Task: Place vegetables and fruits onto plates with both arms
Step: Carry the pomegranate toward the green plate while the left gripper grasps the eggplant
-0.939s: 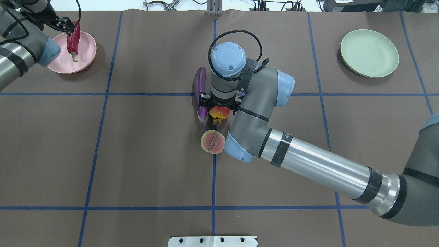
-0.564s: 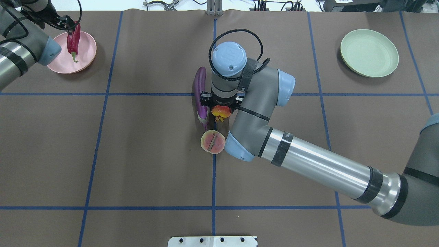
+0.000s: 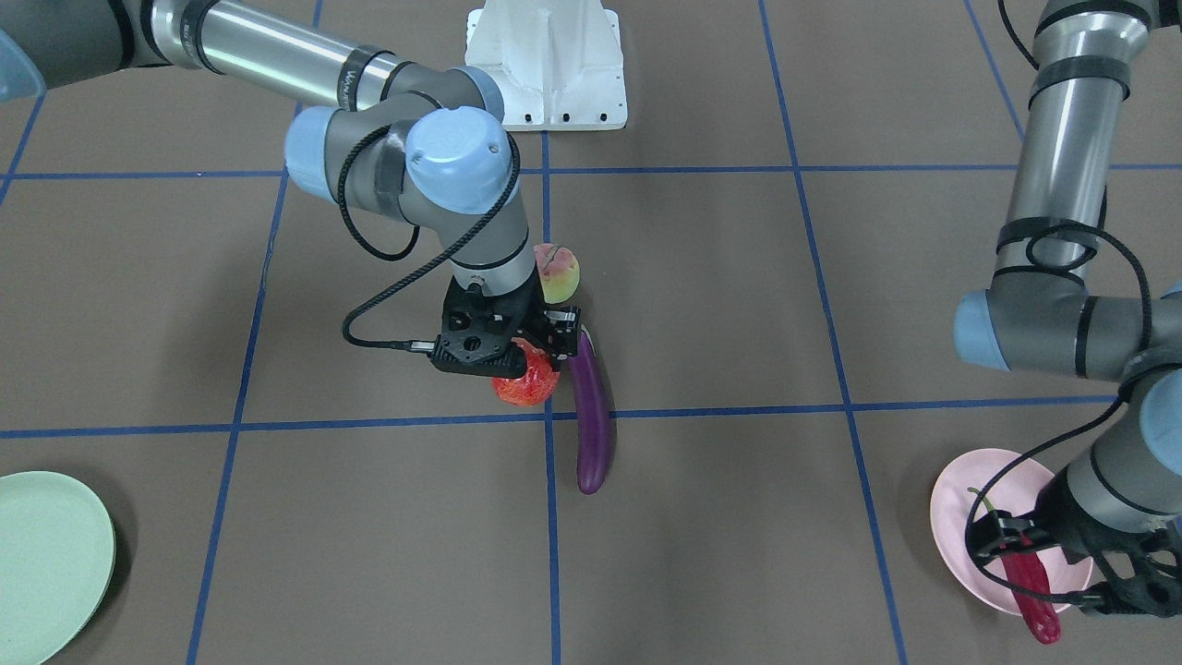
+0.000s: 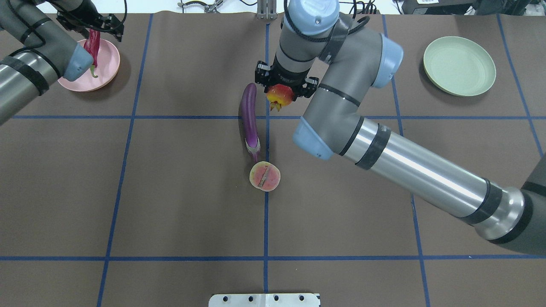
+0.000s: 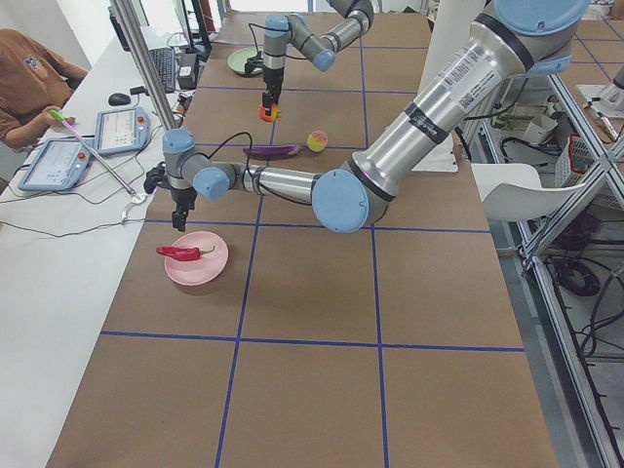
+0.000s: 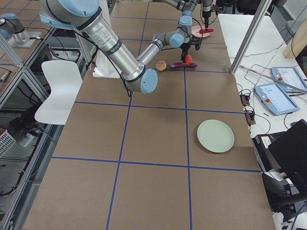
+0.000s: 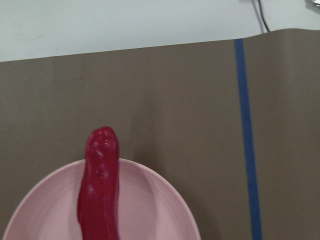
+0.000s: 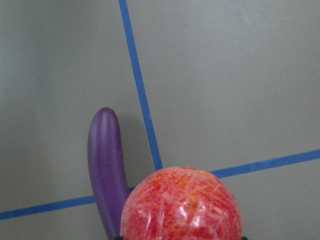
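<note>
Pomegranate [image 4: 279, 94] has been lifted off the table [image 4: 170, 170], pinched by right fingers [image 3: 565, 337], presumably for the green plate [image 4: 459, 65]. Chili [image 5: 180, 253] is laid on pink plate [image 5: 207, 265]; left fingers are open.

The bumpy red-orange pomegranate hangs lifted in the right gripper [image 4: 285, 88], the purple eggplant [image 4: 249, 117] lies flat with its cap just beside the blushed peach [image 4: 265, 176] — the red chili [image 5: 180, 253] lies on the pink plate [image 5: 213, 268], the mint plate [image 4: 459, 65] well apart.
</note>
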Controlling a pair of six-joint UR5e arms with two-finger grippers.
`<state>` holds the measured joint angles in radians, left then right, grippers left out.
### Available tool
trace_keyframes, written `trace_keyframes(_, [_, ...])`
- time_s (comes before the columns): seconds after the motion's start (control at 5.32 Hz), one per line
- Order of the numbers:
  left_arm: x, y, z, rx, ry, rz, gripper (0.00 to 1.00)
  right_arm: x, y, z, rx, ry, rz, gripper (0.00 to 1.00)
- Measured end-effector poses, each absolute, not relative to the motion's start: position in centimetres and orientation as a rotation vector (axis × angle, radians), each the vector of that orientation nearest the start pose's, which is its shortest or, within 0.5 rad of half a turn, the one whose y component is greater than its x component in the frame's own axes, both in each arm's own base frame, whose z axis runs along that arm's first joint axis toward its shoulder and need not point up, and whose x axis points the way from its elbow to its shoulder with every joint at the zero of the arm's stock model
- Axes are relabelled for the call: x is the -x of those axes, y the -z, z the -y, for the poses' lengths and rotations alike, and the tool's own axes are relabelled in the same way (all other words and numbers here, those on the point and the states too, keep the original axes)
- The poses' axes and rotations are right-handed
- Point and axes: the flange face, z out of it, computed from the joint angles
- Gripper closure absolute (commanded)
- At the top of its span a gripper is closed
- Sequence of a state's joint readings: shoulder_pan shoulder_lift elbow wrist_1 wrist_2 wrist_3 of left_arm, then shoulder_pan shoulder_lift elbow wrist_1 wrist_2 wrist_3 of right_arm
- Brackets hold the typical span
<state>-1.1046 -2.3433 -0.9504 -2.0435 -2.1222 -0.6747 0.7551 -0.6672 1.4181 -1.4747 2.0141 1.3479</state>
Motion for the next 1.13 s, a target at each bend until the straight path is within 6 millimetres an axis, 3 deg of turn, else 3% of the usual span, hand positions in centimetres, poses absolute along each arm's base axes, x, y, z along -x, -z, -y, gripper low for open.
trace_keyframes(0.19, [-33.8,-36.9,74.7,-0.202,0.033,-0.854,0.00,44.6,-13.7,60.5,-0.023,-0.345,0.947,1.00])
trace_keyframes(0.56, [-44.9,-26.4,70.4,-0.119,0.086,-0.971,0.00,37.8,-14.8,64.3,-0.049,-0.389,0.903,1.00])
trace_keyframes(0.75, [-48.9,-23.5,68.4,-0.106,0.092,-0.987,0.00,34.8,-16.6,66.0,-0.080,-0.368,0.869,1.00])
trace_keyframes(1.13, [-54.9,-21.1,65.8,-0.126,0.100,-0.961,0.00,29.7,-21.8,68.4,-0.139,-0.280,0.802,1.00])
